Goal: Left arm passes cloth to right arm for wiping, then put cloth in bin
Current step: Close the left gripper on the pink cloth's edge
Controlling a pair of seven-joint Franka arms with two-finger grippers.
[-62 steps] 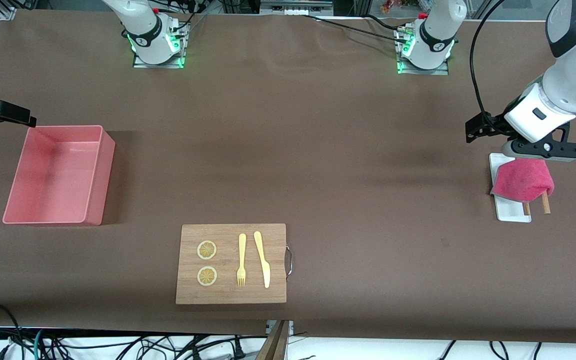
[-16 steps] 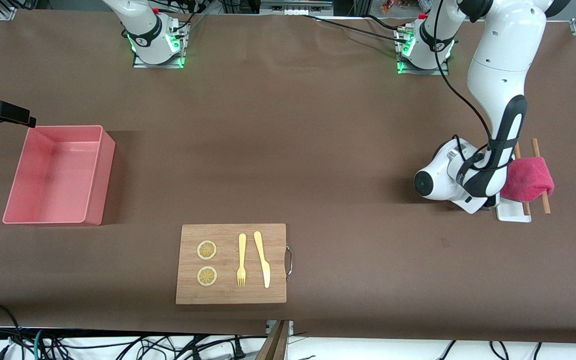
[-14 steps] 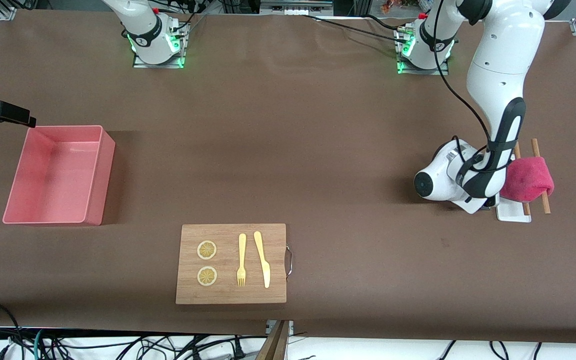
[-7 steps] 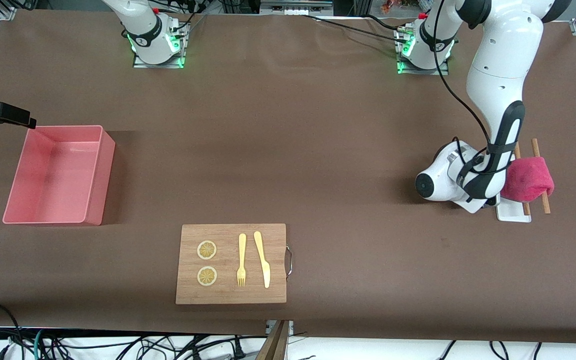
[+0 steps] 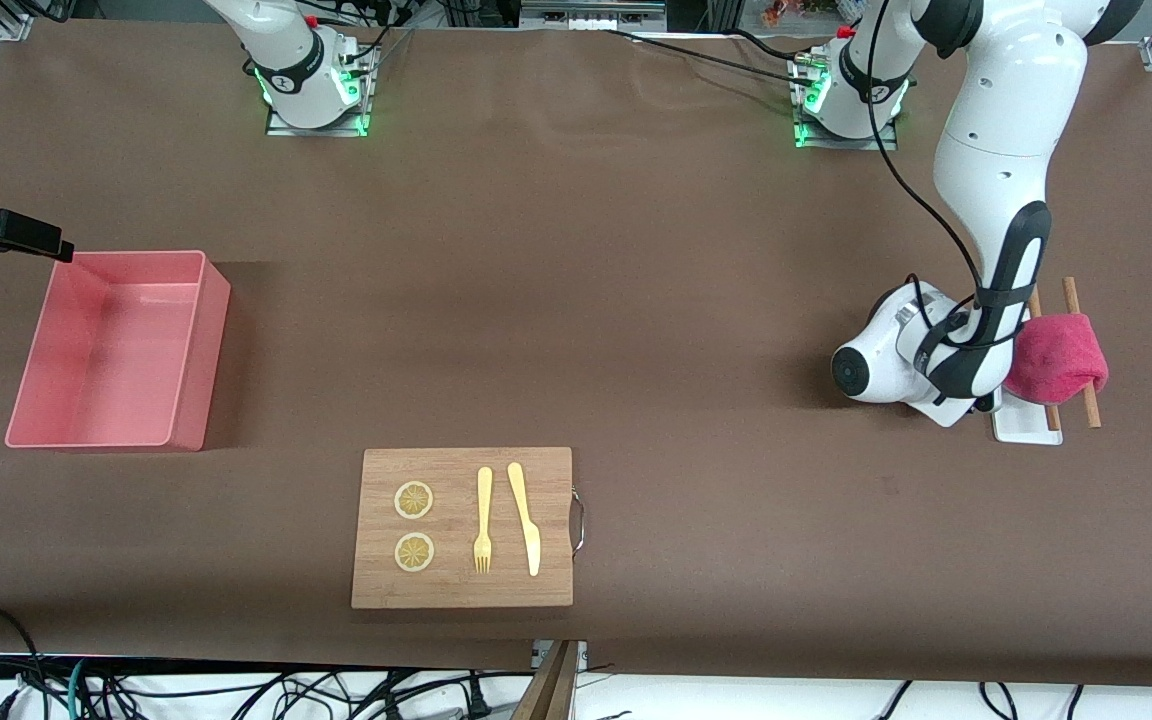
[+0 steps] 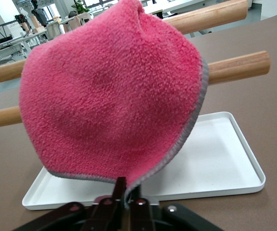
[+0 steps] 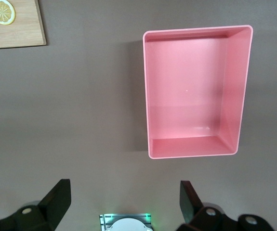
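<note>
1. I am reading the table as a clock face, with twelve o'clock at the robots' bases and six o'clock at the front camera.
2. At about three o'clock, toward the left arm's end of the table, the cloth (image 5: 1058, 352) is hanging over two wooden rods (image 5: 1092, 408) above a small white tray (image 5: 1022, 428).
3. The left arm (image 5: 996, 150) is reaching down beside that tray. In the left wrist view the left gripper (image 6: 124, 192) is pinching the cloth's lower grey-edged hem, with its jaws together on the fabric.
4. I am judging the pickup as only just beginning: the hem is gripped, but the cloth is draping on the rods and is not yet lifted.
5. At about nine o'clock, toward the right arm's end of the table, the bin (image 5: 190, 345) is standing with nothing in it.
6. The right gripper (image 5: 8, 228) is waiting in the air over the table at the bin's ten o'clock corner, its jaws spread wide and holding nothing.
7. At about six o'clock the cutting board (image 5: 461, 592) is carrying two lemon slices (image 5: 414, 500), a fork (image 5: 483, 520) and a knife (image 5: 526, 520).
8. I am counting as left to do: lifting the cloth off the rods, the handover to the right gripper, the wiping, and the drop into the bin.
</note>
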